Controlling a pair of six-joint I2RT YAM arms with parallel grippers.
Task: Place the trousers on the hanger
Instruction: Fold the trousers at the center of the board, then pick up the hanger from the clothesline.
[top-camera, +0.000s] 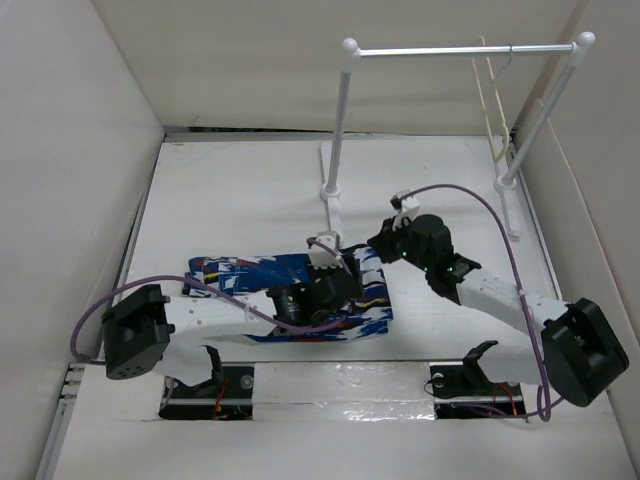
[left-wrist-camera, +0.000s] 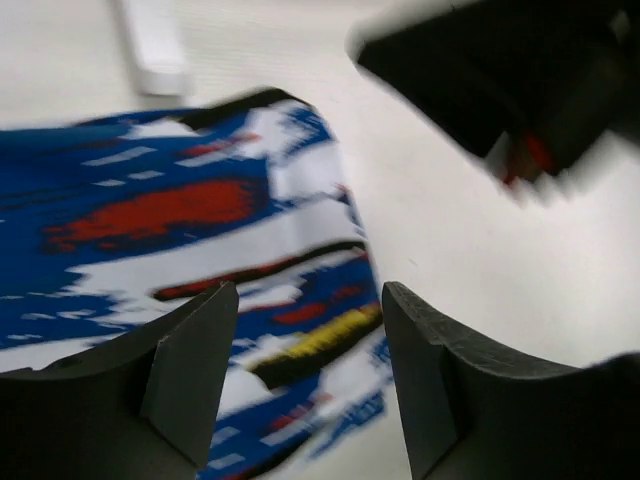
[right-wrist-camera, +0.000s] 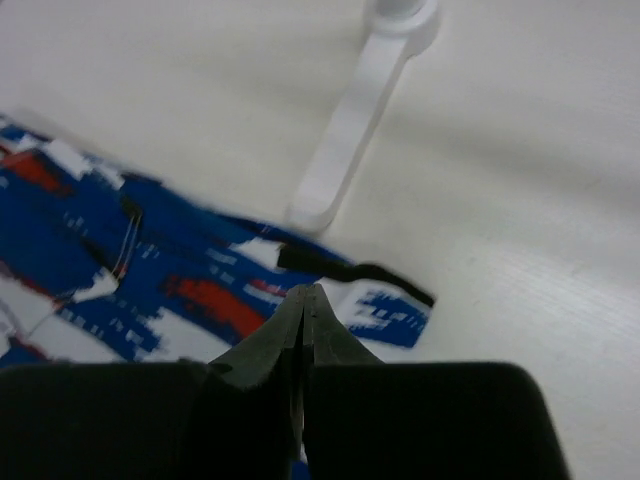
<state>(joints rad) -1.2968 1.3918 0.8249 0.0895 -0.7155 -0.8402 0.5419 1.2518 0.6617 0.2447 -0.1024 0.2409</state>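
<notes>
Top external: left arm (top-camera: 215, 310) over trousers (top-camera: 240, 270)

The left arm (top-camera: 215, 310) is hiding the middle of the trousers (top-camera: 232, 268) from above. Blur is smearing their print in the left wrist view, whose left edge is cropping them.

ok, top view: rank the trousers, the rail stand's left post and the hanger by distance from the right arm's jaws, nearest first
1. trousers: flat on the table, centre; their right end is right alongside.
2. left post: standing just behind, mid-table.
3. hanger: hooked on the rail, far right corner.
</notes>
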